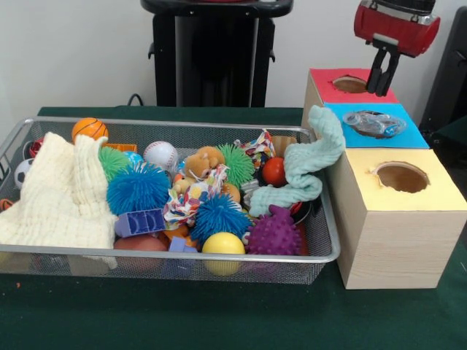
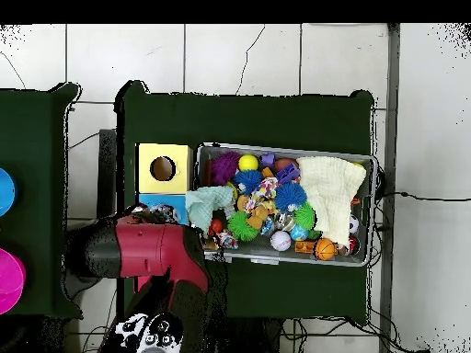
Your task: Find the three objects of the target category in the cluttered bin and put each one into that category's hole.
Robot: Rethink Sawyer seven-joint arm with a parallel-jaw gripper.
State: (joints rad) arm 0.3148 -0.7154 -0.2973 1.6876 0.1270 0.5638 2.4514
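Observation:
The wire mesh bin (image 1: 182, 255) stands on the green table, full of toys; it also shows in the overhead view (image 2: 285, 147). The wooden box stands to its right, with a red top (image 1: 325, 87), a blue top (image 1: 408, 135) and a yellow top (image 1: 438, 193). One see-through bottle (image 1: 373, 124) lies across the blue top's hole. My gripper (image 1: 383, 91) hangs nearly closed and empty just behind the bottle, to the right of the red top's hole (image 1: 350, 84). In the overhead view my red arm (image 2: 152, 248) hides the gripper and most of the red top. No other bottle shows clearly in the bin.
A cream muslin cloth (image 1: 62, 193) fills the bin's left end. A mint cloth (image 1: 310, 164) hangs over the bin's right rim against the box. Spiky balls (image 1: 139, 188), a purple one (image 1: 273, 235), a yellow ball (image 1: 223, 244) and a baseball (image 1: 160, 154) crowd the middle.

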